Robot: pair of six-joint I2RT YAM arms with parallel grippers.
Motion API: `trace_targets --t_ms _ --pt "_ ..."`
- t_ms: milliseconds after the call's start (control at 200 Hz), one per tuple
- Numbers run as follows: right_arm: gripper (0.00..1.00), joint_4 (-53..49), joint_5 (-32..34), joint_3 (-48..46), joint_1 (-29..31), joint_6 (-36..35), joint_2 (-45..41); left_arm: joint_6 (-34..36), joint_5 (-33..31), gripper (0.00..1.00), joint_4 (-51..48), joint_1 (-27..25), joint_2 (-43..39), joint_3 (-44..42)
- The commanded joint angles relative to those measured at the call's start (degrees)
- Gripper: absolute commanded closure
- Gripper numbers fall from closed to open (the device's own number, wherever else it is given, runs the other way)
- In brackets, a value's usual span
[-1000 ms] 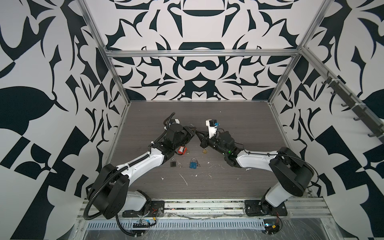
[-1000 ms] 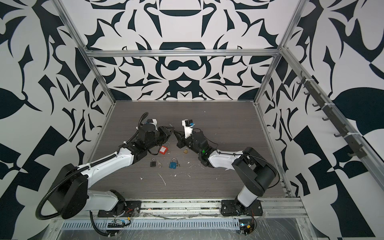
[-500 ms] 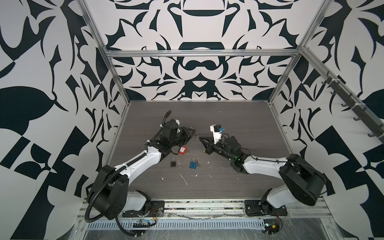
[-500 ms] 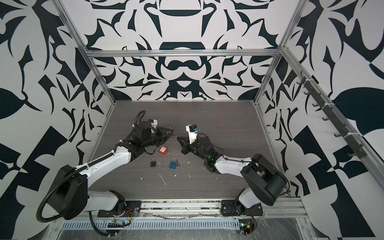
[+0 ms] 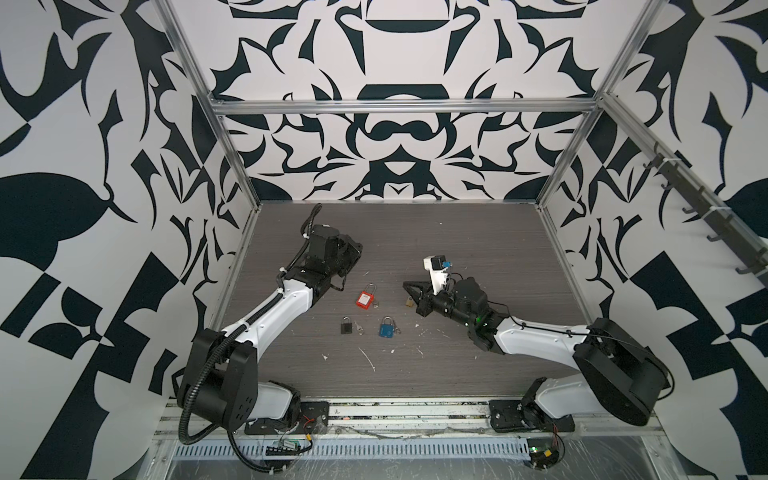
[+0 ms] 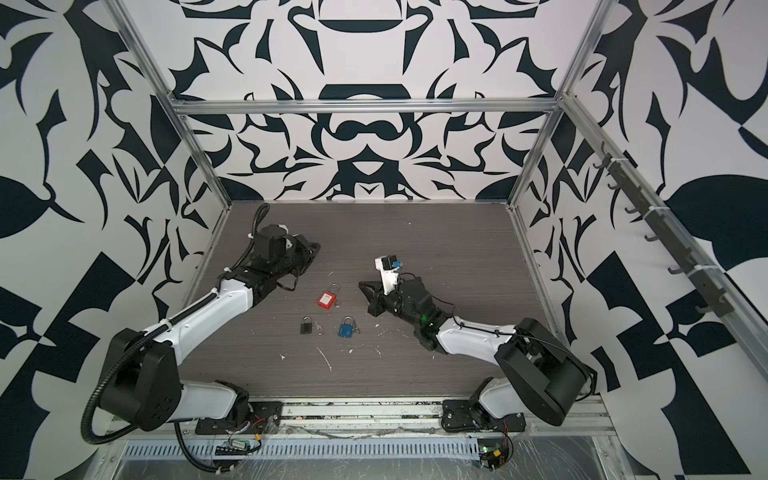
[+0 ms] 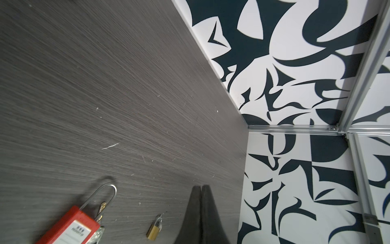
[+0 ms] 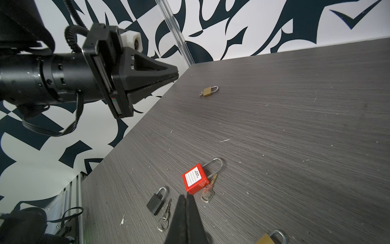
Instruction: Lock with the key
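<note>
Nearest, the black lock (image 5: 346, 325) and blue lock (image 5: 386, 328) lie side by side on the table (image 5: 478, 241). Just beyond, the red lock (image 5: 365, 298) lies flat, its key (image 8: 209, 191) touching its side. Farther back, the right gripper (image 5: 405, 284) and then the left gripper (image 5: 360, 248) are empty, jaws pressed together.

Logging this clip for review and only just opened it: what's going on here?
Neither arm is handling anything. The left gripper and right gripper are both shut and empty, one on each side of the padlocks. The red lock, black lock and blue lock lie flat mid-table, and a brass lock lies near the right gripper. A key lies loose beside the black lock. No key is being turned.
</note>
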Motion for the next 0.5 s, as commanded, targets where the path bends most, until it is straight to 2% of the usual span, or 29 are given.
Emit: trace_targets --t_ms 0,170,190,245,320,350,420,495 --pt "1.00 -0.31 0.95 2.72 0.14 -0.67 -1.58 5.42 0.40 1.00 -8.44 -0.22 -1.35 1.78" --pt "1.00 -1.31 2.64 3.14 0.13 -1.64 -1.50 15.86 -11.64 1.00 -17.16 -0.18 -3.59 6.98" --pt "0.98 -1.44 2.77 3.28 0.15 -2.00 -1.46 17.27 -13.40 0.95 -18.49 -0.16 -3.42 8.13" --pt "0.89 -2.47 2.58 3.99 0.08 -3.15 -1.16 22.78 -17.86 0.72 -20.32 -0.13 -2.38 10.83" --pt "0.70 -4.61 1.53 5.07 0.04 -5.53 -1.14 35.55 -20.99 0.42 -19.24 0.39 -0.15 13.51" --pt "0.64 -5.79 0.87 5.61 0.08 -6.81 -1.20 40.56 -22.19 0.34 -19.22 0.74 1.11 14.71" --pt "0.54 -9.27 -0.77 7.09 0.04 -9.23 -1.65 50.27 -22.39 0.22 -19.06 2.22 4.92 17.59" --pt "0.45 -12.65 -2.40 8.35 0.04 -10.30 -2.27 56.76 -23.14 0.17 -22.33 4.27 10.89 22.66"
